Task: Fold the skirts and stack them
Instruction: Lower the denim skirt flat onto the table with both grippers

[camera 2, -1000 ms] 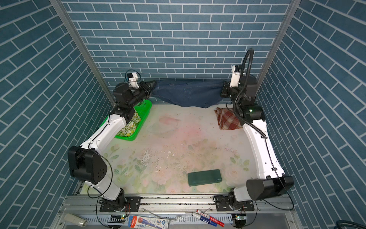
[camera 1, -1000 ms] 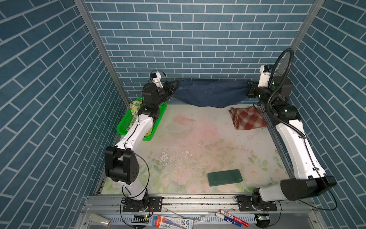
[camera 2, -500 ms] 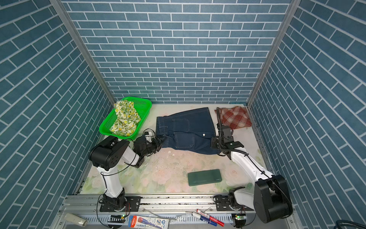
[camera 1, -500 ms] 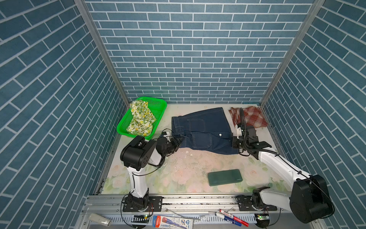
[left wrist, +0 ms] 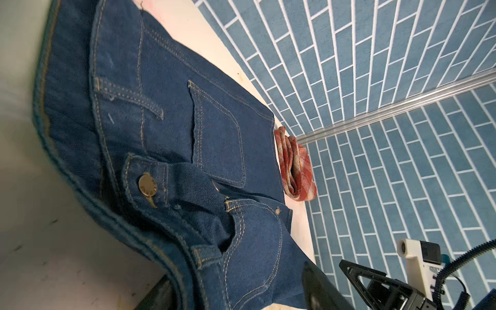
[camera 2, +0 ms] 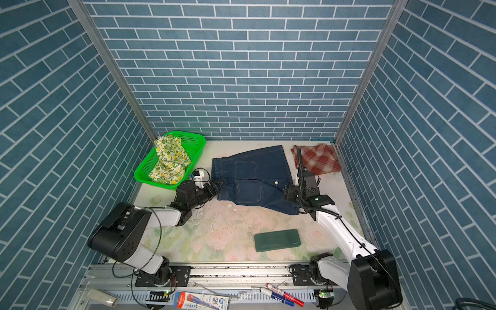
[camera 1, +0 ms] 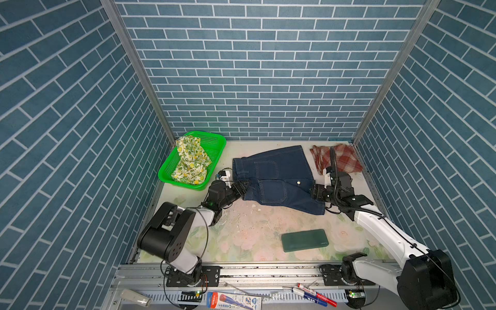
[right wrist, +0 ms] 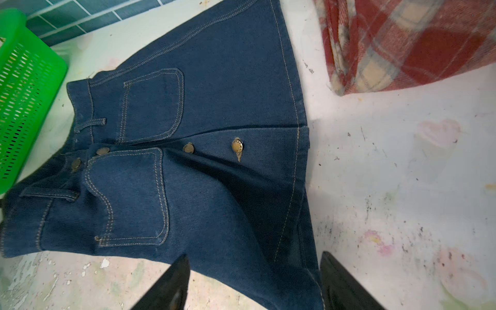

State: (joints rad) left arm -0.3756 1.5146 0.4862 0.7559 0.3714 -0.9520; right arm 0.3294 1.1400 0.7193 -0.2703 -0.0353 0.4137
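Note:
The dark blue denim skirt point(camera 1: 276, 179) point(camera 2: 255, 179) lies spread on the table, buttons and pockets up. My left gripper point(camera 1: 243, 186) point(camera 2: 215, 188) stands open at its waistband corner, and in the left wrist view point(left wrist: 239, 292) denim lies between the spread fingers. My right gripper point(camera 1: 316, 192) point(camera 2: 288, 193) is open at the hem corner, with the hem point(right wrist: 281, 268) between its fingers point(right wrist: 343, 284). The rust-red plaid skirt point(camera 1: 336, 161) point(camera 2: 318, 158) point(right wrist: 402, 43) lies folded at the back right. The lemon-print skirt point(camera 1: 192, 161) point(camera 2: 169, 161) sits crumpled in the basket.
A green mesh basket point(camera 1: 185, 183) point(camera 2: 158, 183) point(right wrist: 24, 94) stands at the back left, close to the denim waistband. A flat dark green slab point(camera 1: 304, 239) point(camera 2: 277, 239) lies near the front edge. Brick-pattern walls enclose three sides. Pens point(camera 1: 316, 294) lie on the front rail.
Both arms came forward and down from the back wall, where they held the denim skirt stretched in the air. The skirt now lies on the table and both grippers have opened.

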